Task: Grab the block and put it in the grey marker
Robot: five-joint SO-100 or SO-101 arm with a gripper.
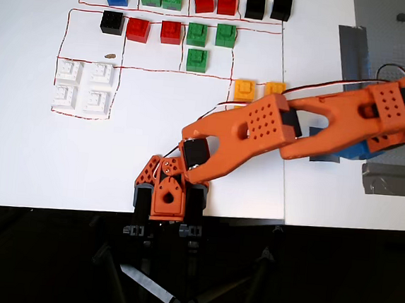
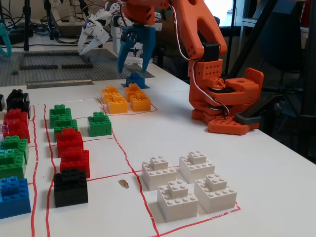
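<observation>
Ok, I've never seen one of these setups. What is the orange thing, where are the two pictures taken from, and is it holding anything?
The orange thing is a small robot arm bolted at the table's edge. Its grasping end is a blue pincer with two fingers.

The overhead view looks straight down. The fixed view stands low at the far end of the table and looks back along it toward the arm.

On the white table toy bricks are sorted by colour inside red drawn outlines: white bricks, yellow bricks, and red, green, black and blue ones.

The pincer holds nothing. In the fixed view its fingers are spread and it hangs just above a small blue block, which appears to sit on a dark grey patch.
</observation>
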